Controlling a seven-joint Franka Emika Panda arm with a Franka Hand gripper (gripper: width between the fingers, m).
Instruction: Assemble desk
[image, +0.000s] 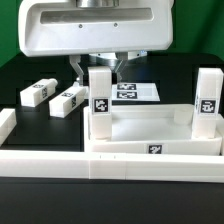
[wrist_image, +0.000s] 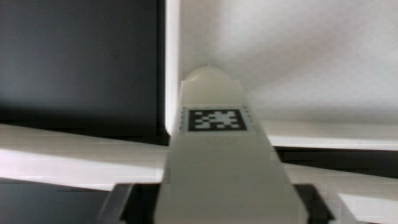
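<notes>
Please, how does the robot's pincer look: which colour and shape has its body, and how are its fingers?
The pincer has a big boxy white body with rounded corners. Two thin grey fingers come out of it below. No cables or markings show on it.

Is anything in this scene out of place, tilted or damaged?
Nothing stands out. The gripper sits over one upright leg; a second leg stands upright too, both at corners of the desk top. Two loose legs lie on the table, simply not fitted yet.
</notes>
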